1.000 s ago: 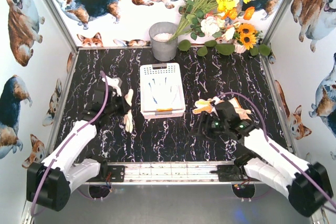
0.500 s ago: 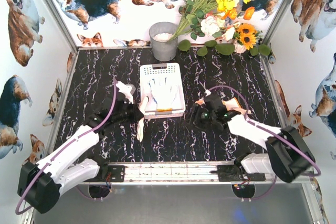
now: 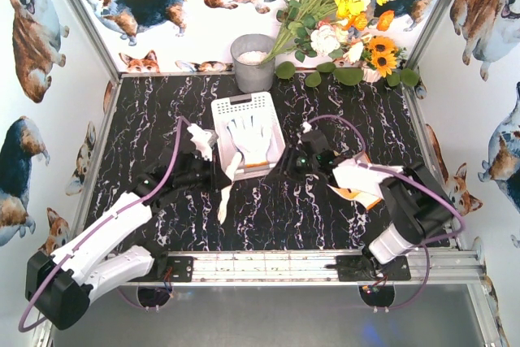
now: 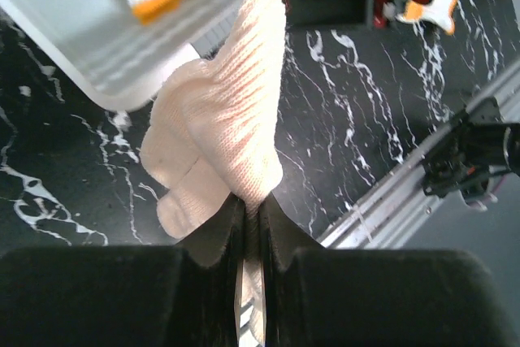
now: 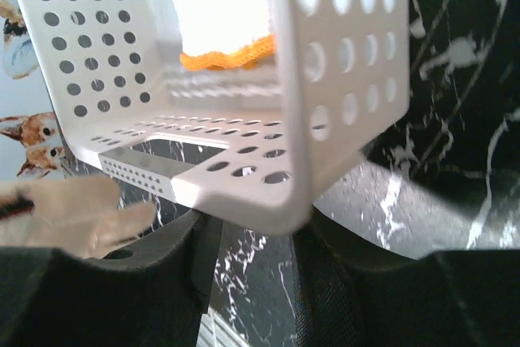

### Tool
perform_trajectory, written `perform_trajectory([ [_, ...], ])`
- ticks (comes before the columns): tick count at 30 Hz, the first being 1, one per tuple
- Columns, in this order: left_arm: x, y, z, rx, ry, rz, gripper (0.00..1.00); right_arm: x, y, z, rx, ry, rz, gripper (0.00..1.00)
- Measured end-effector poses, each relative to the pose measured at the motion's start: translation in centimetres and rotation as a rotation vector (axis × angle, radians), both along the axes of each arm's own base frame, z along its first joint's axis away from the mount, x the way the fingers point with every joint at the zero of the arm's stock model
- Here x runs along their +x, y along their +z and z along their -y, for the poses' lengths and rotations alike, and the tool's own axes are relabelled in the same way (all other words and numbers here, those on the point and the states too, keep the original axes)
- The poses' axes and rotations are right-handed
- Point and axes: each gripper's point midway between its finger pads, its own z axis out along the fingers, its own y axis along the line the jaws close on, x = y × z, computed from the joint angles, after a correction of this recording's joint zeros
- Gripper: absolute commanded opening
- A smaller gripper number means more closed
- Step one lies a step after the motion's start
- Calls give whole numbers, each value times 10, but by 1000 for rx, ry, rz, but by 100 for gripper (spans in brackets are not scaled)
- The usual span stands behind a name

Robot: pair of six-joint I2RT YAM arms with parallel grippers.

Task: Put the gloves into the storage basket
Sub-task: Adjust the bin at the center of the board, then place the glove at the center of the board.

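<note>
Left arm: the left gripper (image 4: 251, 206) is closed tight on a cream glove (image 3: 224, 204), pinching it across the finger section. The glove's cuff end, which has a dark red edge, points away from the wrist and reaches the near-left rim of the basket (image 3: 236, 106). Its other end hangs out on the near side of the jaws, above the table (image 3: 162, 111).

Centre: the basket sits on the table ahead of the two arms, skewed, with its far end turned to the left. One white glove (image 3: 250, 136) with an orange cuff lies flat inside, cuff toward the near wall.

Right arm: the right gripper (image 5: 253, 253) is at the basket's near-right corner. Its jaws stand partly apart, one on each side of the corner wall. It cannot be told from the views whether they clamp the wall.

Right of the basket: a cream and orange glove (image 3: 355, 194) lies on the table, partly covered by the right arm.

Rear edge: a grey pot (image 3: 253, 64) stands just behind the basket, with flowers (image 3: 337, 6) to its right.
</note>
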Motion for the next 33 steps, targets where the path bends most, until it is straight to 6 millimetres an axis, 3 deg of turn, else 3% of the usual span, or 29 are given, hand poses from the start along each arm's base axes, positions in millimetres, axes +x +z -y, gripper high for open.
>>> perform_trajectory([
  [5,-12,-4,11,-20,-81,-53,0,21,3,-8,15,15,58,43],
  [10,-19,-4,19,-49,-130,-87,0,27,20,-5,83,55,89,56],
  [16,-16,11,37,-159,-164,-69,0,13,85,10,225,132,206,63],
  [20,-14,12,51,-218,-196,-93,0,-15,133,8,330,246,295,69],
  [23,-16,8,61,-231,-232,-122,0,-36,153,6,400,313,329,70],
  [28,-25,3,78,-241,-304,-160,0,-55,158,5,443,364,303,70],
  [33,-34,6,91,-265,-360,-166,0,-60,142,7,390,369,269,71],
])
